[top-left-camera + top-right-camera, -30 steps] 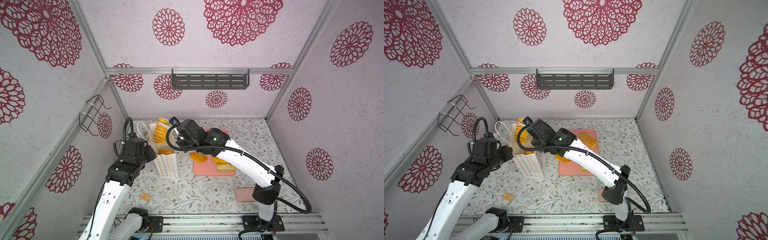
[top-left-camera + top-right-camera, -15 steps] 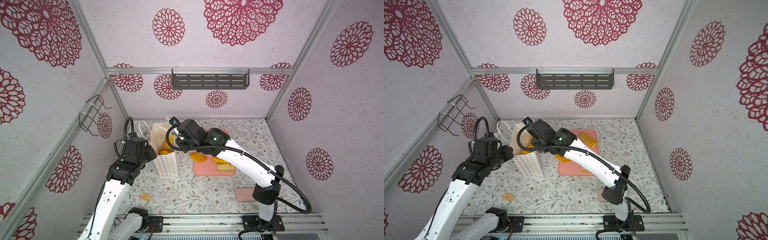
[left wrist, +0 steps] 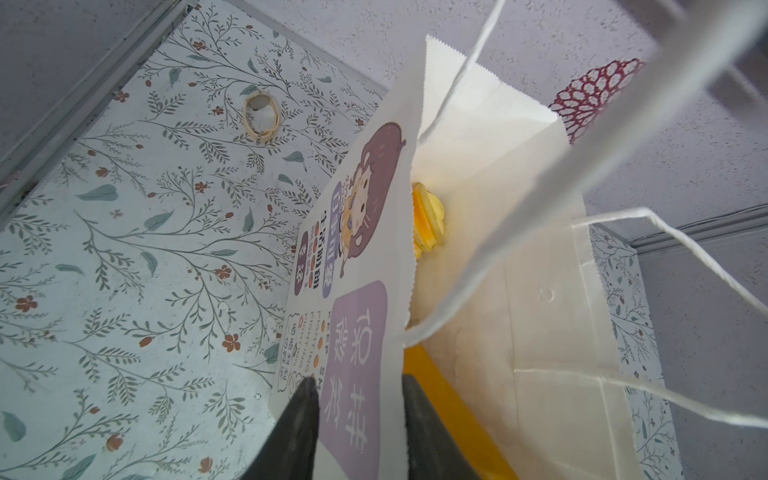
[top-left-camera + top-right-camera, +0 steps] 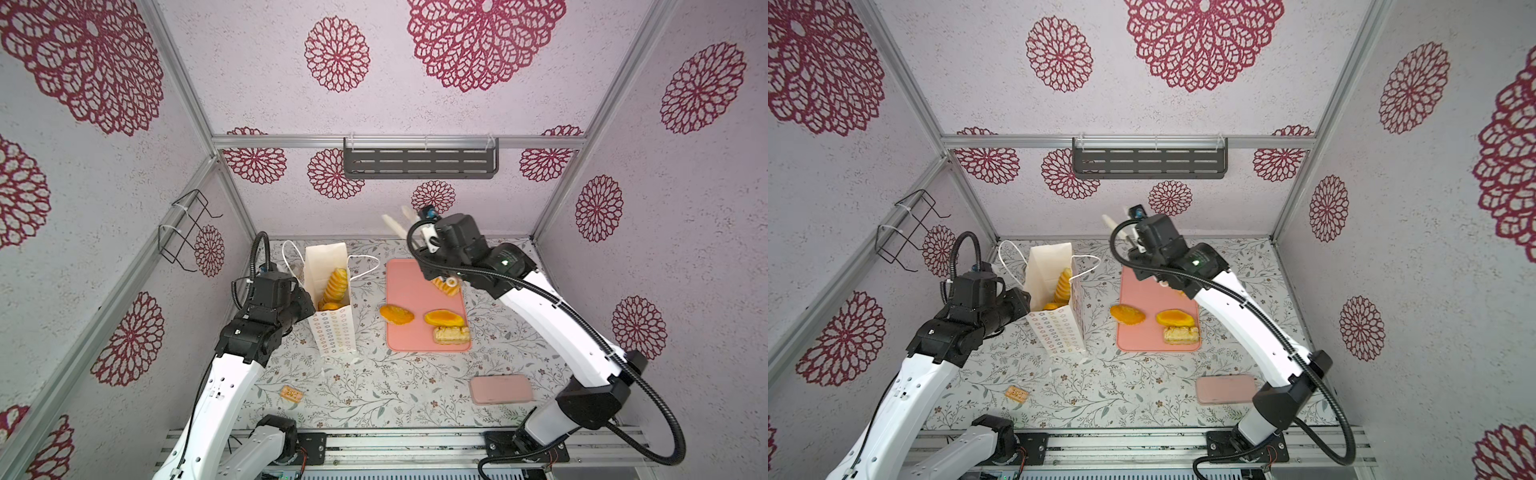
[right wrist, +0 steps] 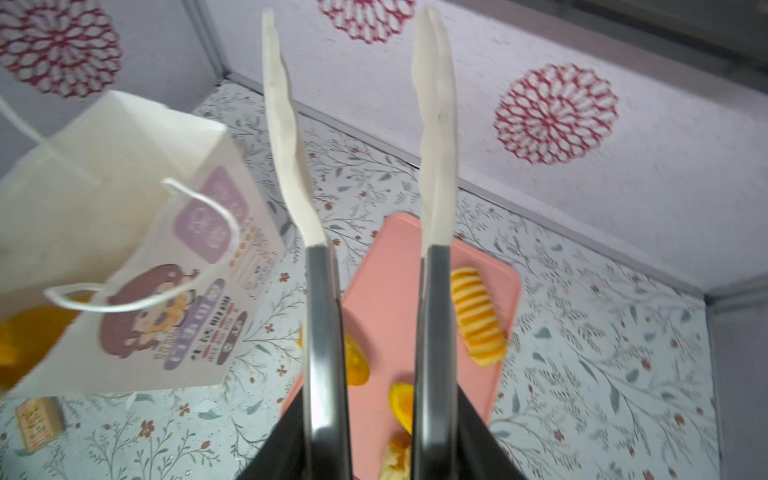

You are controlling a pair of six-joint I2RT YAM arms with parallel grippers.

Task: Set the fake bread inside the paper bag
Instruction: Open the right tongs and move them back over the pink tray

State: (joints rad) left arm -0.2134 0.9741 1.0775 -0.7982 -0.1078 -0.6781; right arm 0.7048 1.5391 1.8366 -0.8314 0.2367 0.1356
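The white paper bag (image 4: 332,332) (image 4: 1059,332) stands open left of centre. A ridged roll (image 4: 334,284) (image 3: 428,220) leans inside it above an orange bun (image 4: 330,306). My left gripper (image 3: 357,399) (image 4: 306,302) is open, its jaws astride the bag's printed near wall. My right gripper (image 5: 378,436) is shut on metal tongs (image 5: 286,124) (image 4: 395,224). The tongs' white tips stand apart and empty, raised above the pink tray's (image 4: 407,282) far end. More fake bread lies there: a ridged roll (image 5: 478,316), two orange buns (image 4: 397,314) (image 4: 444,318), a pale pastry (image 4: 451,334).
A tiny tan cracker (image 4: 291,392) lies near the front left. A flat pink case (image 4: 500,388) sits front right beside the right arm's base. A dark shelf (image 4: 419,162) hangs on the back wall, a wire rack (image 4: 187,228) on the left wall.
The tongs let go of the ridged roll, which dropped into the bag, and the right arm swung right and up over the tray. The left jaws widened on the bag's wall.
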